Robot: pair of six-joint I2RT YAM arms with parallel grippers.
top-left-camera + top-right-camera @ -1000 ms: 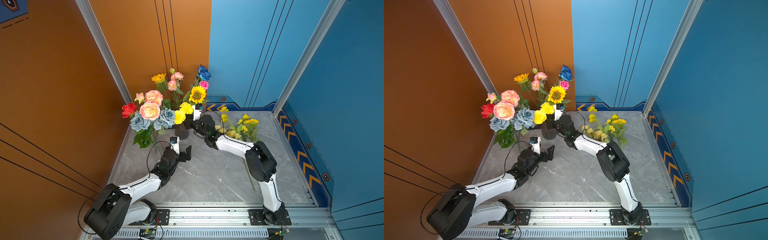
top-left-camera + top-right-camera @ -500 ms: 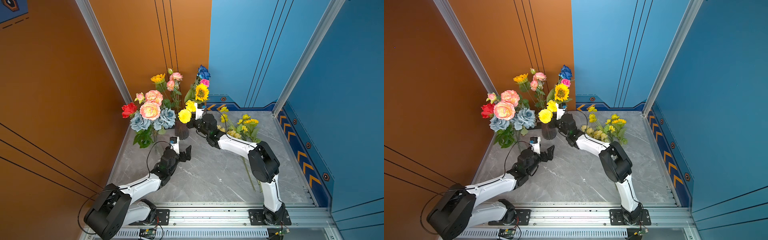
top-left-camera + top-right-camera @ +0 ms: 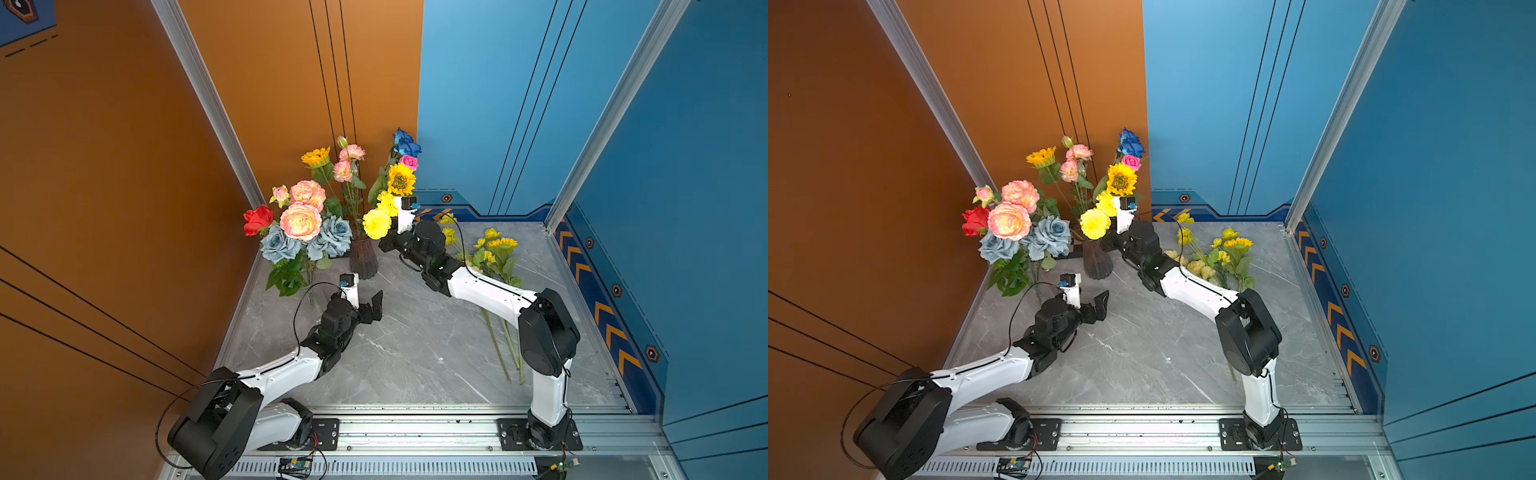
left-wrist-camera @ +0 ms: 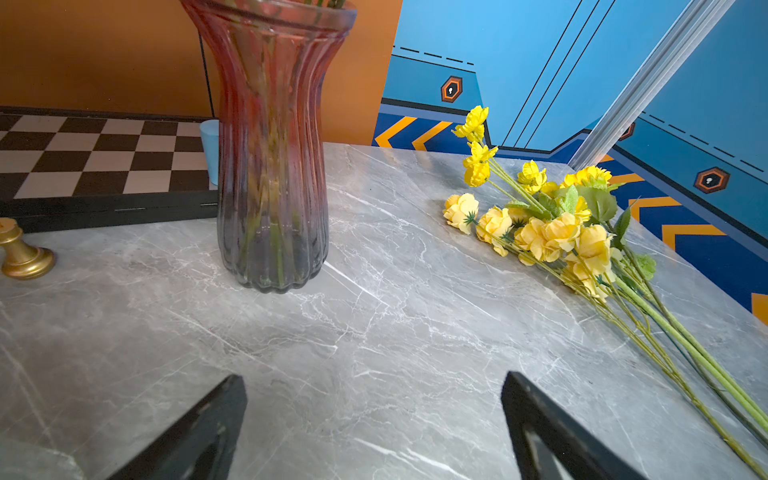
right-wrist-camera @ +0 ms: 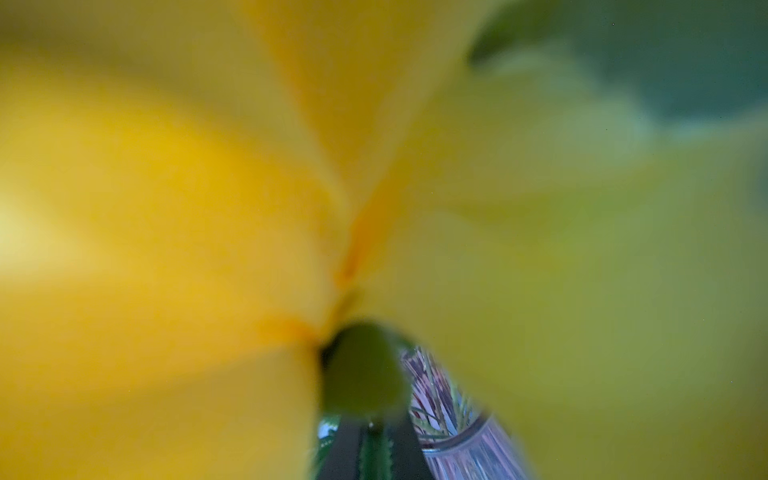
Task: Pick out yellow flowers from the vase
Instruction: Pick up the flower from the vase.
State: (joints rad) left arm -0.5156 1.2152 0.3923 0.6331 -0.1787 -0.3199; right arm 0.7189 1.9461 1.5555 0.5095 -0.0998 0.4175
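Lifting straight up from the vase (image 3: 363, 257) looks wisest (neighbouring stems may drag): the left gripper (image 3: 368, 309) hovers in front of it, jaws wide and empty; the right gripper (image 3: 385, 246), just above its rim, is clamped on the stem of a yellow pompom flower (image 3: 376, 223).

The vase (image 3: 363, 259) stands at the tabletop's (image 3: 415, 353) back left, a bouquet (image 3: 299, 232) between it and the left edge; loose flowers (image 3: 498, 257) lie by the right edge.
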